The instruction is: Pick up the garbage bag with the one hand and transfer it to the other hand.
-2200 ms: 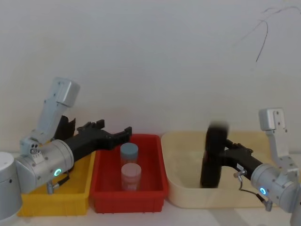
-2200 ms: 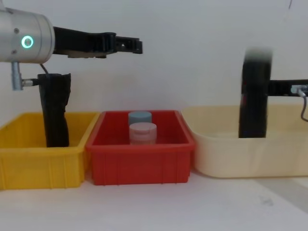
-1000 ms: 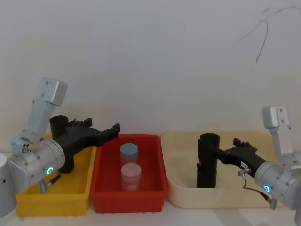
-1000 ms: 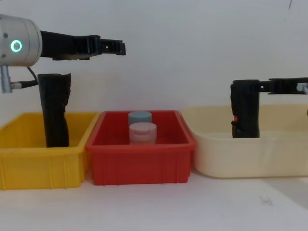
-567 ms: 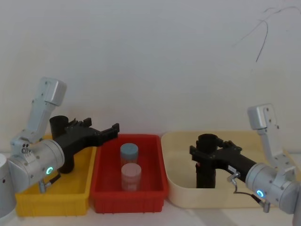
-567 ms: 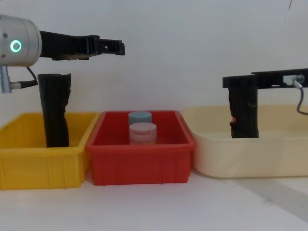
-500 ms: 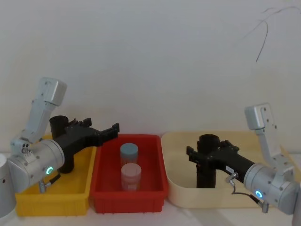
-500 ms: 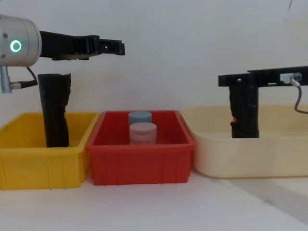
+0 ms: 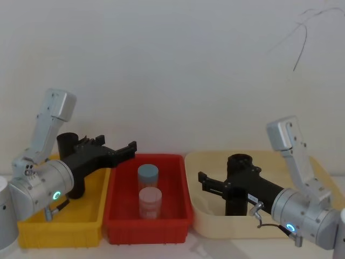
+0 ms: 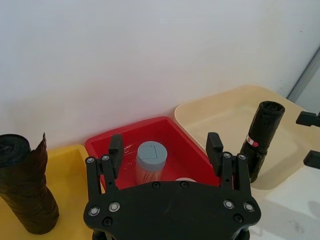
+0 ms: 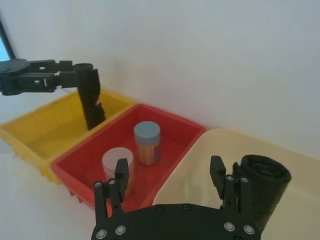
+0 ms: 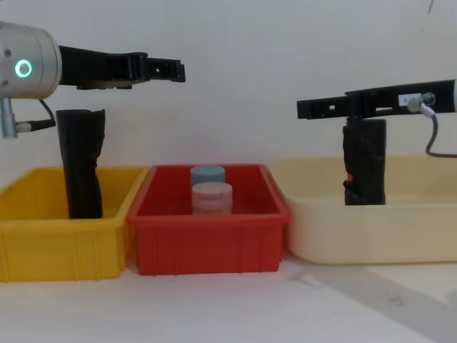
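Garbage bag (image 12: 365, 161): standing upright on the floor of the cream tub (image 12: 321, 229), on the robot's right, gripped by nothing. Probably left on end to keep the sides free for a pinch. Right gripper (image 12: 303, 108): stretched level at about the height of the bag's top, passing close by it toward the red bin (image 12: 211, 246), jaws apart and empty, bag outside the gap in the right wrist view. Left gripper (image 12: 178, 70): hovering high over the seam between yellow bin (image 12: 61, 246) and red bin, jaws likewise apart, likely waiting. Looks tall, black, cylindrical, slightly crinkled, hollow at the top, with a small red-and-white mark at mid-height; likely light yet easy to topple.
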